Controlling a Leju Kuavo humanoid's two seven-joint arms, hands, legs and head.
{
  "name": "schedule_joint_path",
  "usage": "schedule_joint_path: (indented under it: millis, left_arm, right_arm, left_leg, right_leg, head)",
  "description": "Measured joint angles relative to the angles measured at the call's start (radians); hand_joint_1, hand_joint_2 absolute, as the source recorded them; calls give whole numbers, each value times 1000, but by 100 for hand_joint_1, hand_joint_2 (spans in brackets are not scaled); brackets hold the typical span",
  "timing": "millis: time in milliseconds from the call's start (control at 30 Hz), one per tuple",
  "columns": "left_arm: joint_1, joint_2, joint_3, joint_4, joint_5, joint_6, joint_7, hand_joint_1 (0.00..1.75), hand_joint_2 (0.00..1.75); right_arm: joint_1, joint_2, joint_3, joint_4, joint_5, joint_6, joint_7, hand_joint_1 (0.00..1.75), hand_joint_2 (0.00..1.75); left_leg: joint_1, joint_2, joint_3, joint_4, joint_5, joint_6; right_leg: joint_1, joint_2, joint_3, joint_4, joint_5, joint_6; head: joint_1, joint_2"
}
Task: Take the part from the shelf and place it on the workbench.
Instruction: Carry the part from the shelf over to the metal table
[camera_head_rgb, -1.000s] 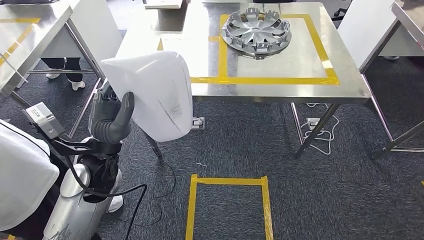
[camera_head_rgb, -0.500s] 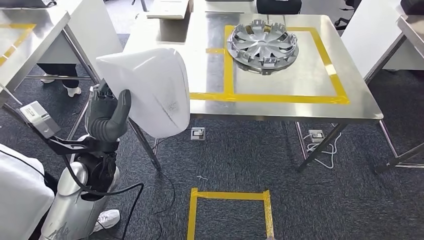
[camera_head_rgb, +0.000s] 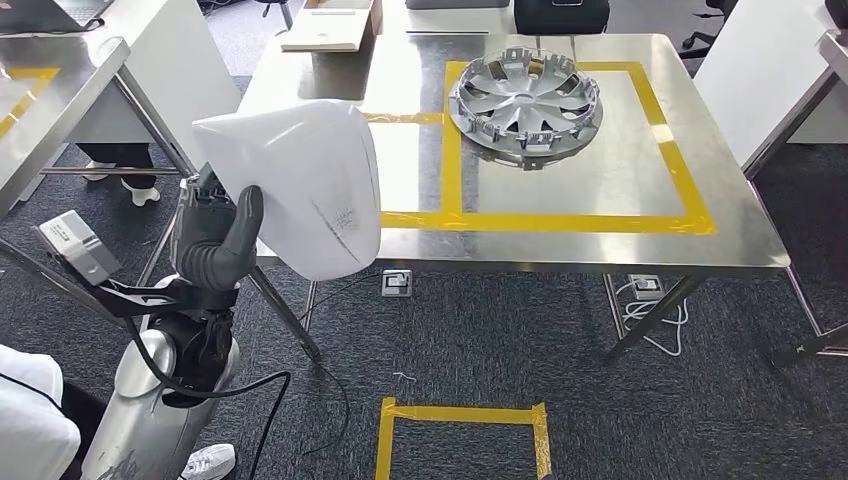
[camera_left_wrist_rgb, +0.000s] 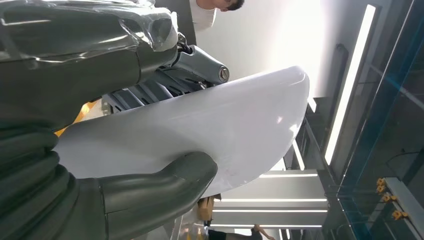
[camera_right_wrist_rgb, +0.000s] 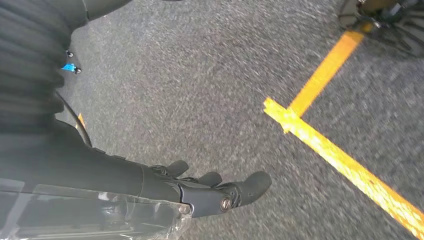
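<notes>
The part is a large white curved panel (camera_head_rgb: 300, 185). My left hand (camera_head_rgb: 215, 235) grips it by its near left edge and holds it up, tilted, over the front left corner of the steel workbench (camera_head_rgb: 410, 165). In the left wrist view the thumb (camera_left_wrist_rgb: 150, 192) presses on one face of the white panel (camera_left_wrist_rgb: 210, 122) and the darker fingers (camera_left_wrist_rgb: 165, 85) lie against the other. My right hand (camera_right_wrist_rgb: 215, 190) hangs over the grey carpet with its fingers stretched out and nothing in them.
A silver hubcap (camera_head_rgb: 525, 95) lies on the workbench inside a yellow tape rectangle (camera_head_rgb: 560, 222). A flat box (camera_head_rgb: 325, 30) sits at the bench's far left. Another steel table (camera_head_rgb: 50, 110) stands to the left. A yellow tape square (camera_head_rgb: 460, 415) marks the carpet.
The whole picture has shifted: the camera has come nearer the workbench, which now sits lower in view. My left hand keeps its hold on the white panel.
</notes>
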Motion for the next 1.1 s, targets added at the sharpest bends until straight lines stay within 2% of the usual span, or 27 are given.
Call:
schedule_joint_path:
  millis: [67,100,133,167,200,233,267,300,333,367,400,467,500,533,600,633,667,700,767,800,833,867,900,933,1000,1033,1100]
  left_arm:
    - [5,2,1,-1,0,0,0,175,175]
    - [7,3,2,-1,0,0,0,175,175]
    - [9,5,2,-1,0,0,0,175,175]
    - [10,6,3,-1,0,0,0,175,175]
    - [10,7,3,-1,0,0,0,175,175]
    - [10,9,4,0,0,0,-1,175,175]
    - [11,10,4,0,0,0,-1,175,175]
    - [13,10,4,1,0,0,-1,175,175]
    - [15,10,3,1,0,0,-1,175,175]
    - [16,10,3,0,0,-1,-1,175,175]
    - [16,10,3,-1,0,-1,-2,175,175]
    - [14,10,4,-5,-1,-2,-4,175,175]
    - [12,10,4,-6,-1,-3,-5,175,175]
    - [11,10,4,-7,-1,-3,-5,175,175]
    - [9,9,4,-7,0,-4,-6,175,175]
    - [10,9,4,-6,0,-5,-5,175,175]
    - [12,9,3,-6,0,-5,-5,175,175]
    - [12,9,3,-5,0,-5,-5,175,175]
    - [13,9,3,-4,0,-5,-5,175,175]
    - [13,9,3,-4,0,-5,-6,175,175]
    - [13,9,3,-3,0,-5,-6,175,175]
    - [13,9,3,-2,0,-5,-6,175,175]
    - [13,9,2,0,0,-6,-6,175,175]
    - [13,9,1,1,-1,-6,-6,175,175]
    - [8,10,0,1,-2,-6,-7,175,175]
    - [3,10,0,1,-5,-4,-7,175,175]
    - [-5,11,0,2,-26,8,-9,175,175]
  right_arm:
    - [1,0,-2,0,1,1,0,0,175]
    - [2,0,-2,0,1,1,0,0,175]
    - [3,0,-2,0,1,1,0,0,175]
    - [4,0,-2,0,1,1,0,0,175]
    - [4,1,-3,0,1,1,0,0,175]
    - [3,2,-3,-1,2,2,0,0,175]
    - [3,3,-3,-1,4,2,1,0,175]
    - [3,3,-3,-1,6,4,1,0,175]
    - [3,2,-4,-1,8,5,3,0,175]
    - [4,2,-5,-2,11,6,4,0,175]
    - [5,2,-6,-2,12,8,6,0,175]
    - [6,3,-10,-3,14,9,9,0,175]
    - [5,2,-11,-3,14,9,9,0,175]
    - [2,2,-14,-3,14,9,9,0,175]
    - [-1,2,-20,-4,13,11,7,0,175]
    - [0,2,-22,-4,13,11,7,0,175]
    - [3,1,-24,-4,13,12,6,0,175]
    - [6,0,-26,-4,12,12,6,0,175]
    - [10,-2,-27,-4,11,12,5,0,175]
    - [11,-1,-28,-4,10,13,4,0,175]
    - [11,-1,-28,-4,10,15,2,0,175]
    - [12,0,-29,-4,9,16,0,0,175]
    - [13,2,-30,-4,8,18,-2,0,175]
    - [14,2,-32,-4,6,19,-5,0,175]
    - [18,3,-38,-4,3,20,-9,0,175]
    - [18,4,-42,-4,1,21,-11,0,175]
    - [21,3,-48,-4,-4,23,-16,0,175]
  left_leg:
    - [8,4,-87,112,-47,-12]
    - [11,6,-118,138,-65,-16]
    - [13,7,-134,134,-65,-16]
    - [14,8,-135,98,-43,-13]
    - [14,8,-124,37,7,-10]
    - [13,9,-109,-36,82,-9]
    - [14,9,-98,-92,139,-9]
    - [14,9,-93,-130,186,-13]
    - [13,7,-94,-145,204,-13]
    - [11,5,-94,-144,193,-7]
    - [7,3,-90,-152,189,2]
    - [3,-1,-55,-183,177,30]
    - [4,0,-36,-198,173,40]
    - [5,1,-19,-208,171,46]
    - [4,1,-4,-211,164,50]
    - [3,0,0,-209,159,49]
    - [3,-2,5,-207,154,47]
    - [5,-5,10,-202,147,43]
    - [12,-7,16,-182,127,28]
    - [14,-8,16,-167,115,19]
    - [14,-9,11,-152,104,10]
    - [13,-9,4,-138,94,3]
    - [12,-9,0,-128,86,-3]
    - [13,-8,-4,-122,78,-7]
    - [17,-2,-13,-99,61,-17]
    - [19,2,-30,-64,45,-23]
    - [19,9,-97,56,-3,-32]
  right_leg:
    - [0,2,21,0,-20,-2]
    - [0,4,34,0,-31,-1]
    - [1,5,50,0,-43,0]
    - [2,7,67,0,-56,1]
    - [3,8,83,-1,-66,2]
    - [9,10,95,1,-78,3]
    - [14,11,102,2,-87,4]
    - [19,13,105,4,-95,5]
    - [22,13,104,1,-100,7]
    - [19,12,107,-4,-100,12]
    - [16,10,112,-8,-96,22]
    - [12,5,133,-16,-92,41]
    - [12,2,133,-1,-101,41]
    - [12,1,120,34,-120,34]
    - [12,1,42,161,-166,20]
    - [11,1,-2,219,-182,23]
    - [10,1,-34,249,-187,30]
    - [7,1,-48,241,-173,43]
    - [-5,-2,-33,126,-90,79]
    - [-8,-4,-24,70,-54,87]
    - [-9,-6,-16,35,-30,82]
    - [-8,-7,-17,26,-22,66]
    - [-5,-6,-21,35,-27,45]
    - [-5,-4,-19,41,-25,31]
    - [-6,-1,-15,44,-27,23]
    - [-7,1,-10,44,-29,21]
    - [-3,3,-5,44,-34,14]
  head:
    - [0,0]
    - [0,0]
    - [-1,0]
    - [-1,0]
    - [0,0]
    - [-1,0]
    - [-2,0]
    - [-2,0]
    - [-3,0]
    - [-3,0]
    - [-2,0]
    - [-3,0]
    - [-2,0]
    - [0,0]
    - [5,0]
    - [8,0]
    - [8,0]
    - [8,0]
    - [8,0]
    - [10,0]
    - [11,0]
    - [10,0]
    - [9,0]
    - [7,0]
    - [4,0]
    - [3,0]
    - [2,0]
